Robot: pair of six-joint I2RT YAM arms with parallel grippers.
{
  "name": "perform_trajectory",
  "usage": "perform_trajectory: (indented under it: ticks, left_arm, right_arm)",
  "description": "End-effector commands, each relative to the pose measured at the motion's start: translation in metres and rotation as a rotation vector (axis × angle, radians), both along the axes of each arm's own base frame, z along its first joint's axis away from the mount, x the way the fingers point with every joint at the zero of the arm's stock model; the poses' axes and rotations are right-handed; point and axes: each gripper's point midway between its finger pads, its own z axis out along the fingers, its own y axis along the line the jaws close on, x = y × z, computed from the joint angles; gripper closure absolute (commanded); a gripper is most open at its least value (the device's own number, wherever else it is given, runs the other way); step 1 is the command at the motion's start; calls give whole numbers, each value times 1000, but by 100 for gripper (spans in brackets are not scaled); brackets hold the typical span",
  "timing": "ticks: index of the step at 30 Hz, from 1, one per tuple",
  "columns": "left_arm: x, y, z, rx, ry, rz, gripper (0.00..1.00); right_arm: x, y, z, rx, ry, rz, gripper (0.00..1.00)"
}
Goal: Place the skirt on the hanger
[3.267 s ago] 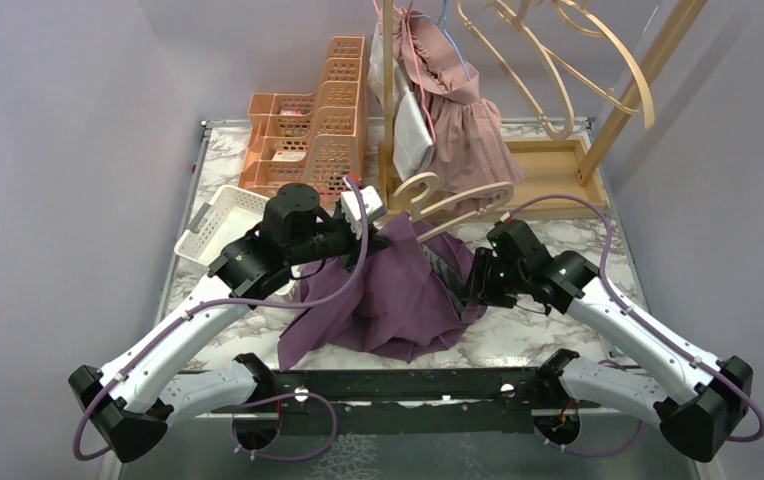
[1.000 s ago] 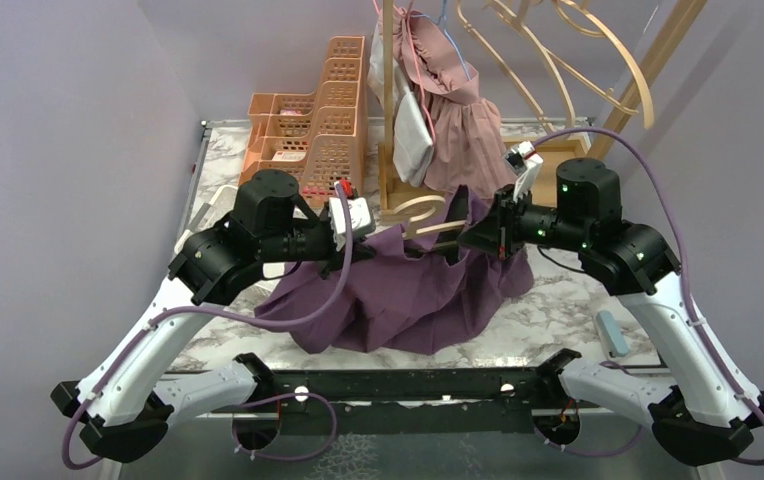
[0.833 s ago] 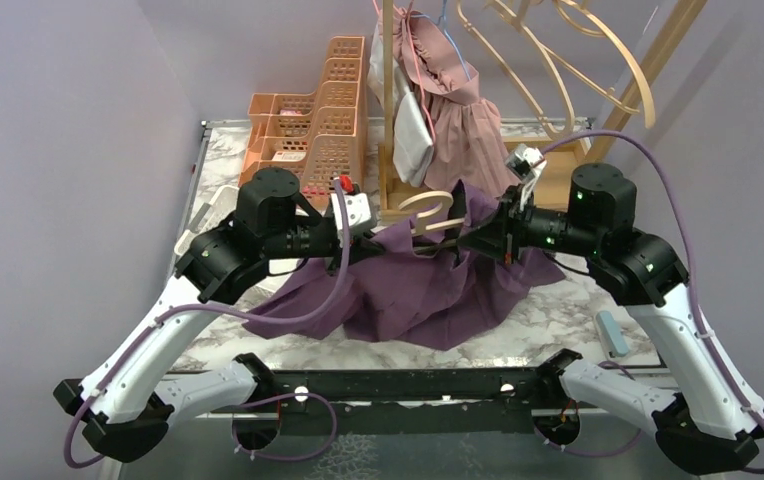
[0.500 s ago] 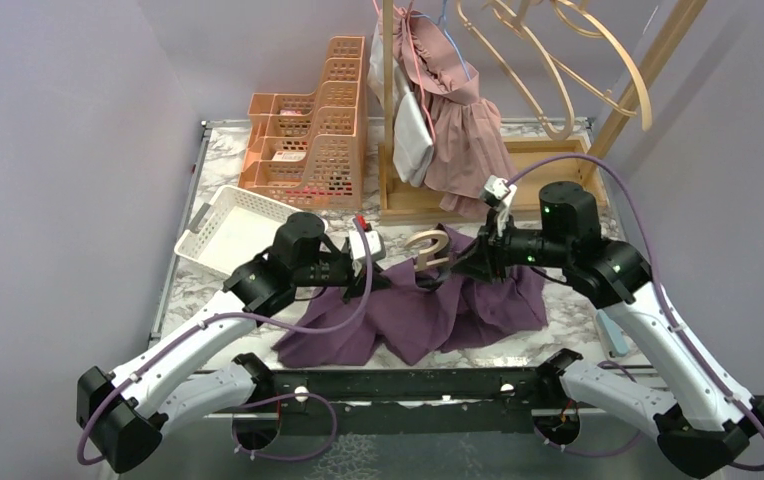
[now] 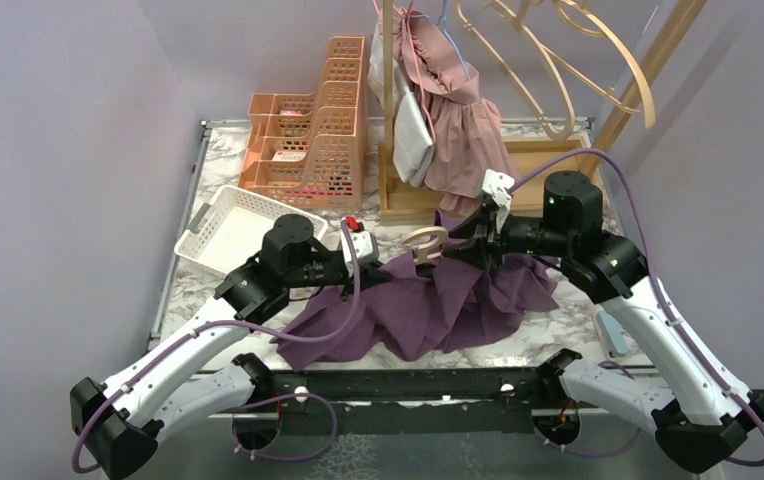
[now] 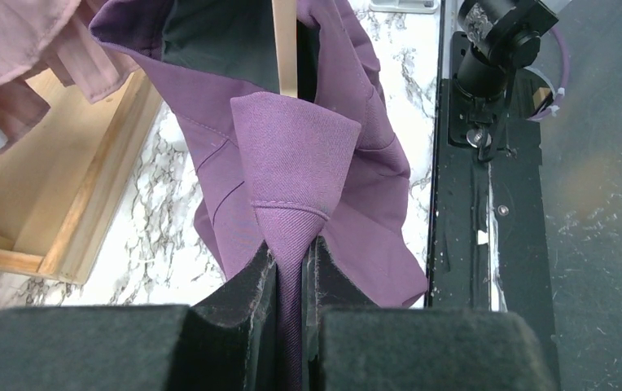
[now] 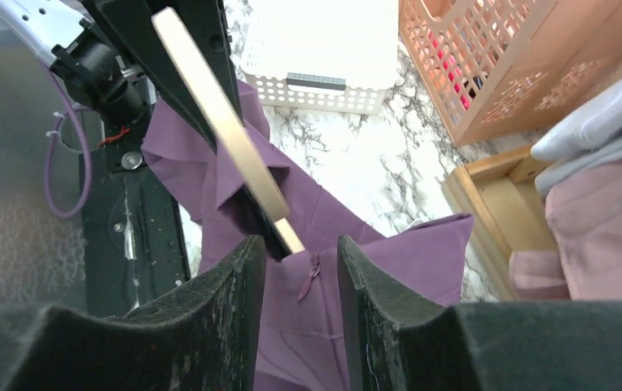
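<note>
Bright, even overhead light, soft shadows. Wrist cams: skirt (image 6: 295, 155) sharp, white basket (image 7: 324, 41) blown out, btm edge blurry.

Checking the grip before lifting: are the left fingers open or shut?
Shut: the left fingers pinch a fold of the skirt, with no gap beside the cloth.

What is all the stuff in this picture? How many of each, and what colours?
purple fabric skirt: one, purple, table centre, partly over the hanger
light wooden hangers: several, pale wood, one with its hook poking above the skirt
peach plastic lattice baskets: stacked, count unclear, back left
white plastic lattice basket: one, white, left
wooden clothes rack: one, tan, back
pink dress: one, pink, hanging on the rack
marble table: one, white with grey veins
left tool: black, shut on the skirt
right tool: black, open by the hanger's end
</note>
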Motion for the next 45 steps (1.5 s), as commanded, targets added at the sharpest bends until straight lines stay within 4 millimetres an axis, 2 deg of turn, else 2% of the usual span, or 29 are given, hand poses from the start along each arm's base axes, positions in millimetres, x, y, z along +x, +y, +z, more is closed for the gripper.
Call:
perform_trajectory:
  ticks: [1, 3, 8, 12, 16, 17, 20, 23, 26, 28, 31, 33, 38, 45]
  left_arm:
    - [-4, 1, 60, -98, -163, -32, 100]
    - [-6, 4, 66, -97, -180, -30, 100]
    - [-12, 17, 82, -79, -218, -7, 100]
    - [-15, 27, 92, -55, -243, 15, 100]
    - [-16, 33, 102, -48, -266, 28, 100]
    - [-17, 33, 104, -49, -270, 27, 100]
    - [-19, 32, 106, -52, -268, 8, 100]
    - [-20, 29, 103, -48, -255, -9, 100]
    - [-19, 26, 103, -45, -248, -18, 100]
    - [-19, 24, 104, -49, -248, -28, 100]
    - [-19, 23, 106, -54, -241, -32, 100]
    - [-20, 22, 107, -59, -241, -38, 100]
    - [-27, 23, 111, -73, -246, -59, 100]
    - [-30, 23, 115, -85, -243, -71, 100]
  right_arm:
    - [8, 12, 0, -1, -93, 79, 59]
    - [8, 10, -6, -21, -90, 77, 61]
    - [6, -12, -17, -98, -103, -13, 80]
    - [1, -30, -15, -116, -119, -87, 82]
    - [-4, -34, -6, -127, -115, -90, 83]
    - [-4, -34, -2, -128, -119, -84, 82]
    - [-9, -25, 24, -81, -153, -22, 65]
    - [-24, -8, 51, -5, -191, 124, 55]
    - [-30, 6, 61, 36, -193, 229, 54]
    - [-31, 12, 54, 34, -172, 280, 57]
    - [-34, 18, 40, 17, -138, 351, 69]
    - [-35, 19, 32, 6, -117, 375, 71]
    - [-25, 20, 12, -32, -93, 347, 64]
    - [-28, 21, 2, -37, -55, 371, 63]
